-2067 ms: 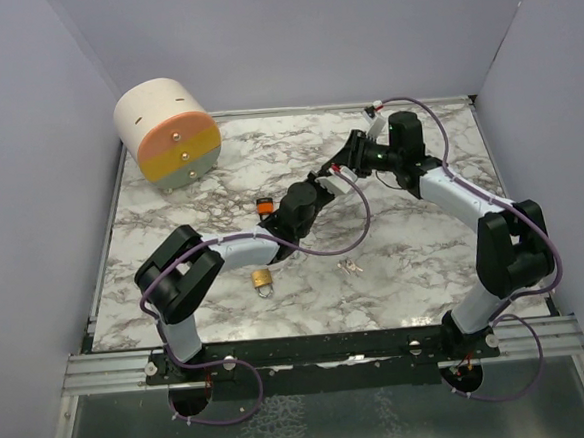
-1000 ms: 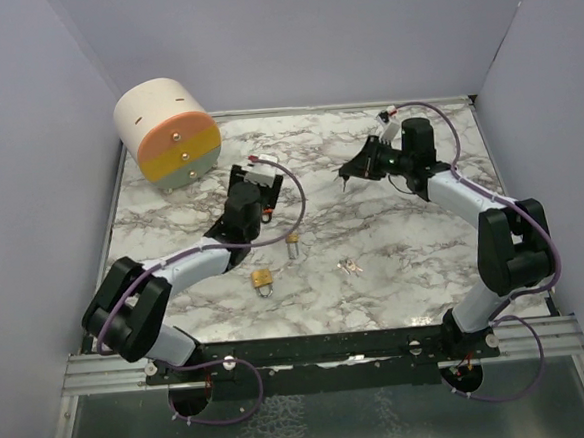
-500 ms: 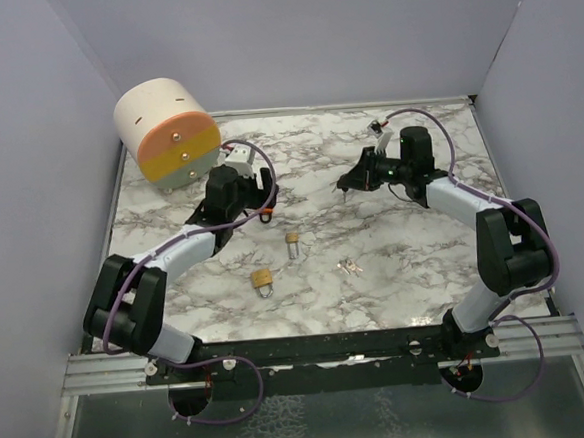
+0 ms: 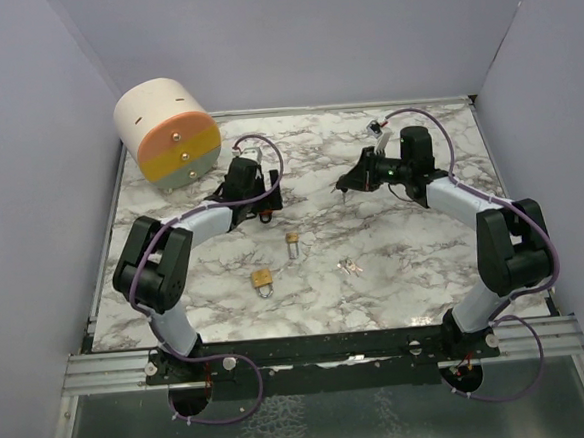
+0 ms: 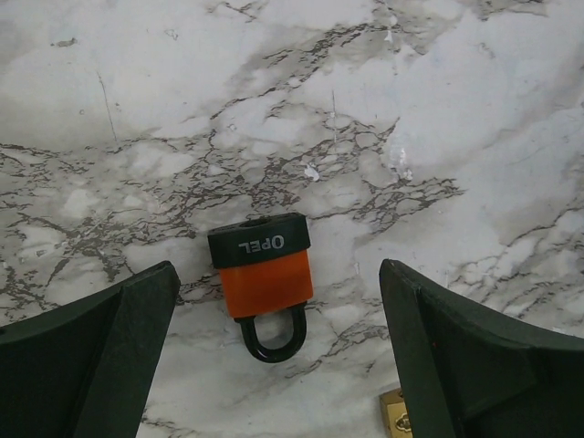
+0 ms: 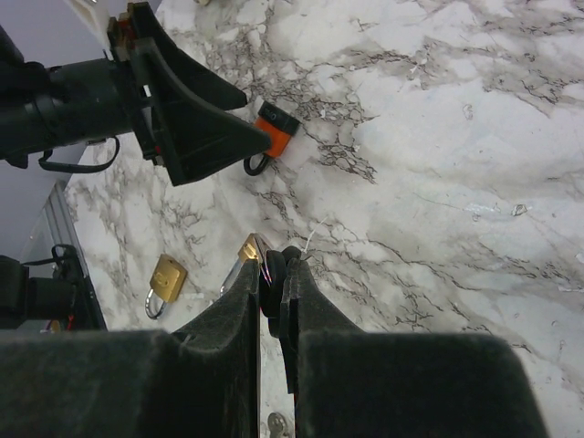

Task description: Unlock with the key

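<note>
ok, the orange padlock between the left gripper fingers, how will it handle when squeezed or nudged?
The orange padlock looks rigid and probably heavy for its size, so it shouldn't flex. It lies flat on the smooth marble table, so a push would likely slide or spin it, not roll it. Its shackle looks closed, so probably no flopping.

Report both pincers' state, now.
Left pincer: open, holding nothing, over the orange OPEL padlock.
Right pincer: shut on a small dark item, apparently the key.
</note>
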You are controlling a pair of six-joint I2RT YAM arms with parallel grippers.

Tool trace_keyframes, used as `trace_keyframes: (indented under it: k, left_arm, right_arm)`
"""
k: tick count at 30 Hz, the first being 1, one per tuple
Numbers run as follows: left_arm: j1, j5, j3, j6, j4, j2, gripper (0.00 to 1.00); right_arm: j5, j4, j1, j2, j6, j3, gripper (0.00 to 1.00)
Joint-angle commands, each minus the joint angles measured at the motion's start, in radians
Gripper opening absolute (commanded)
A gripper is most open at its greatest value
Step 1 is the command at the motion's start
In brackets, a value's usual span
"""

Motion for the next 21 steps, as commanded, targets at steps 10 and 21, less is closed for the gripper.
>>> trace_keyframes:
  k: [10,21]
  left_arm:
    - [-0.083,-0.230,0.103,0.020,-0.126,0.126,0.94]
    - [-0.097,-0.279,0.092,0.039,-0.120,0.154,0.82]
  right_arm:
    - [-0.015,-0.005,-0.002,-0.064,-0.001,-0.007,0.01]
    - [-0.009,-0.025,-0.002,-0.077,-0.013,-0.007,0.01]
